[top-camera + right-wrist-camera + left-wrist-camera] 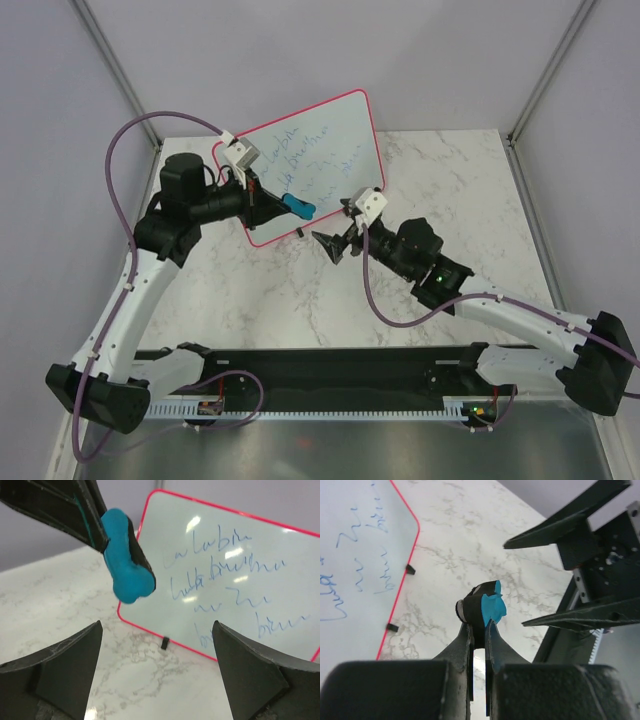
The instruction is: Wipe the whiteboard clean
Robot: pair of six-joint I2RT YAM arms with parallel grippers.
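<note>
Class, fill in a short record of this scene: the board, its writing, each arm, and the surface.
Board: whiteboard, pink-red frame, small black feet
Writing: blue handwriting, not yet wiped
Left arm: left gripper shut on a blue eraser, near the board's edge
Right arm: right gripper open, holding nothing, facing the board
Surface: marble table

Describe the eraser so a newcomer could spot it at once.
Find the whiteboard with the pink-red frame on the marble table. Just in front of it, the left gripper pinches the eraser. It is the only bright blue, bone-shaped thing.
</note>
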